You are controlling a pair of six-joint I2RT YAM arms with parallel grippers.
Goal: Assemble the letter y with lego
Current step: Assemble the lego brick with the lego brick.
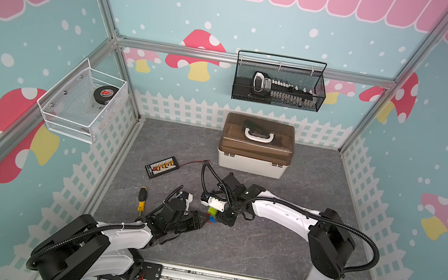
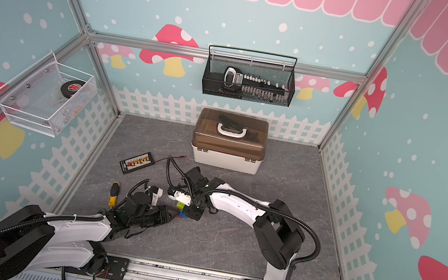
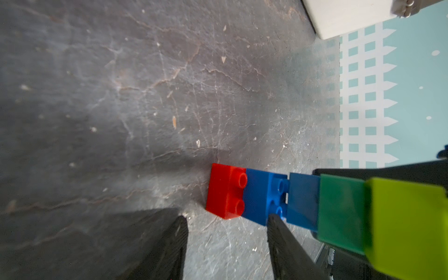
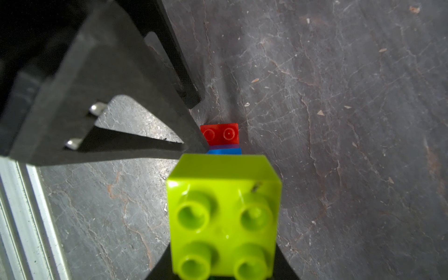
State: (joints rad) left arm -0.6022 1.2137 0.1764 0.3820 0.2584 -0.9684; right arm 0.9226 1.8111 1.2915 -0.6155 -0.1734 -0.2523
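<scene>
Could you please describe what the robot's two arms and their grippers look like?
Both arms, left arm and right arm, have glossy white link shells and matte black joint housings. A black corrugated cable conduit loops along each. The left gripper and right gripper have flat, black, tapering fingers; no markings are legible.
</scene>
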